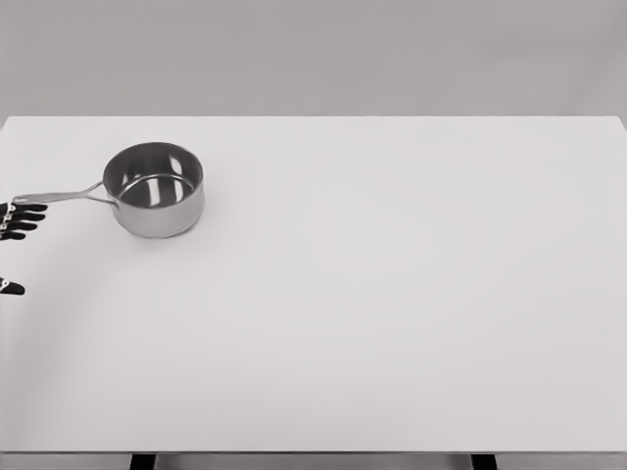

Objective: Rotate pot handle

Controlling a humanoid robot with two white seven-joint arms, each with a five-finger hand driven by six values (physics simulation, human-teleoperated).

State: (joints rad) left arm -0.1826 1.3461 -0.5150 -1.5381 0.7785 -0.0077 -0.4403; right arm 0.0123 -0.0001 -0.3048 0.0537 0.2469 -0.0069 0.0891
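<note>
At the table's (392,323) left edge, spread fingers (22,219) of the left hand (15,227) hold nothing beside the pot (155,189) handle (59,197), unturned

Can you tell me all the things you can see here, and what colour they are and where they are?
Round shiny metal saucepan: one, silver-grey, upright and empty, on the table's far left part.
Long thin metal handle: one, silver-grey, sticks out from the saucepan towards the left edge of the picture.
Big flat white table: one, white, fills most of the view, with dark legs just showing at the bottom edge.
Plain wall: one, grey, behind the table.
Left robot hand: one, only black fingertips show, at the left edge just below the handle's tip, fingers spread, holding nothing.
Right robot hand: not in view.
</note>
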